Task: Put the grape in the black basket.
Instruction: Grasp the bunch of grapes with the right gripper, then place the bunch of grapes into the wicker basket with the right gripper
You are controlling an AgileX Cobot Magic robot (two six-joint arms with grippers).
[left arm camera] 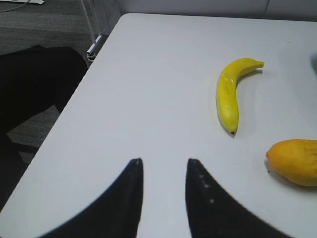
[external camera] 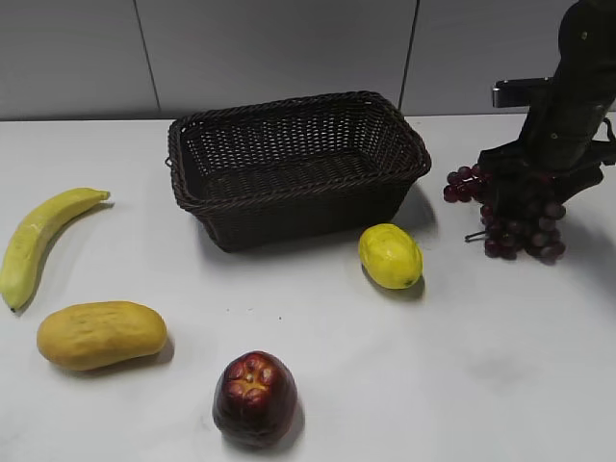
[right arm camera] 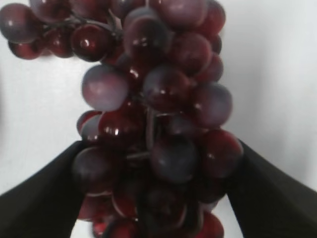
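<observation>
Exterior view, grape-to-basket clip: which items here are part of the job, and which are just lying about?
Part of the job:
- grape, between the right gripper fingers
- black basket, nothing in it

Lying about:
- banana
- mango
- lemon
- apple
- left gripper, open over bare table

a yellow banana (external camera: 43, 243) lies at the left of the white table (external camera: 500, 366), an orange-yellow mango (external camera: 101, 334) just below it; a dark red apple (external camera: 254, 397) sits near the front, a yellow lemon (external camera: 390, 256) mid-table
</observation>
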